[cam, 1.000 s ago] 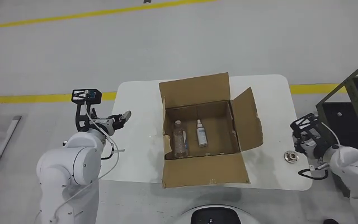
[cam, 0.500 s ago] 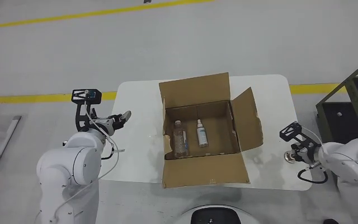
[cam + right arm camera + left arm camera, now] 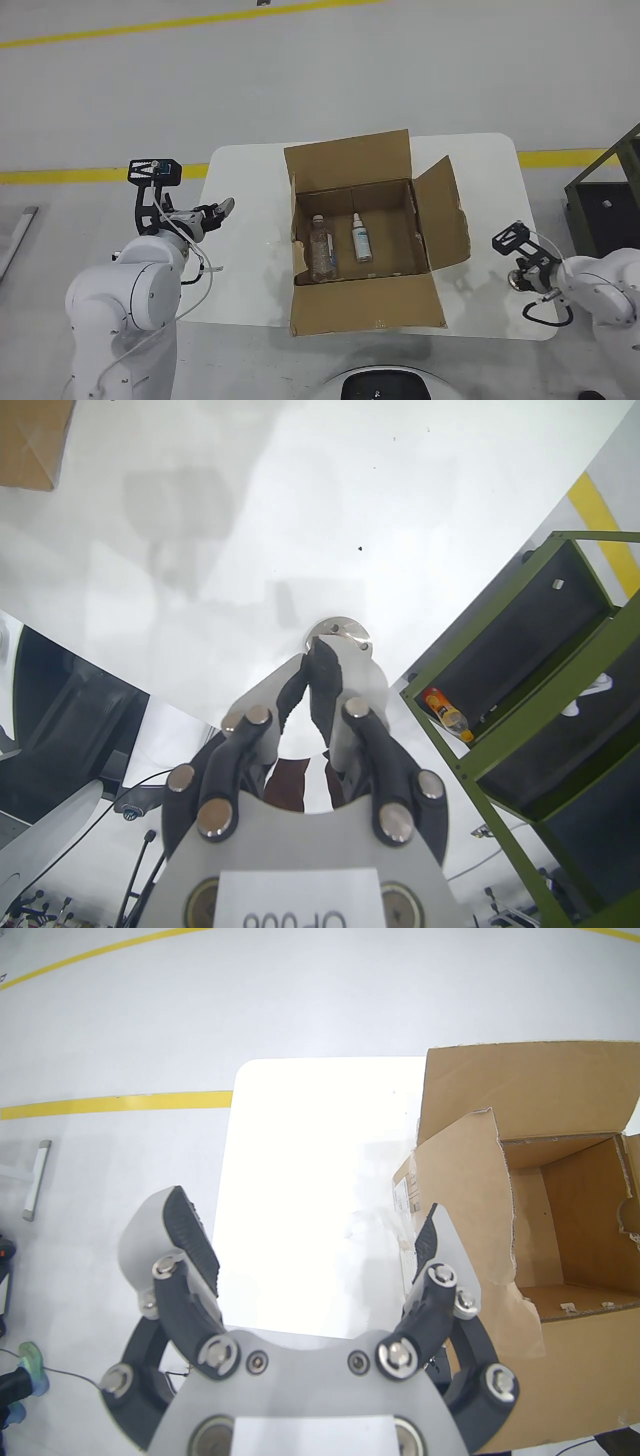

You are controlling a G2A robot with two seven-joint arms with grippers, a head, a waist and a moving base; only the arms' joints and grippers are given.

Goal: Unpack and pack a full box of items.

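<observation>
White table (image 3: pixel 250 230) is occupied by an open box (image 3: pixel 365 305) (two bottles (image 3: pixel 321 250) lie inside, a metal disc is still outside, so packing is judged unfinished). The left gripper (image 3: pixel 306 1205) is held spread and the right gripper (image 3: pixel 317 647) is slightly open. A reach for the disc is called for.

Bright even light, blown-out table (image 3: pixel 300 1153) glare, fisheye edges

An open cardboard box (image 3: pixel 350 162) stands in the middle of the worktop (image 3: pixel 250 200), flaps spread. On its floor a clear bottle (image 3: pixel 321 250) and a smaller white bottle (image 3: pixel 360 240) lie side by side. A small metal disc (image 3: pixel 350 629) lies flat on the worktop, well right of the box.
</observation>
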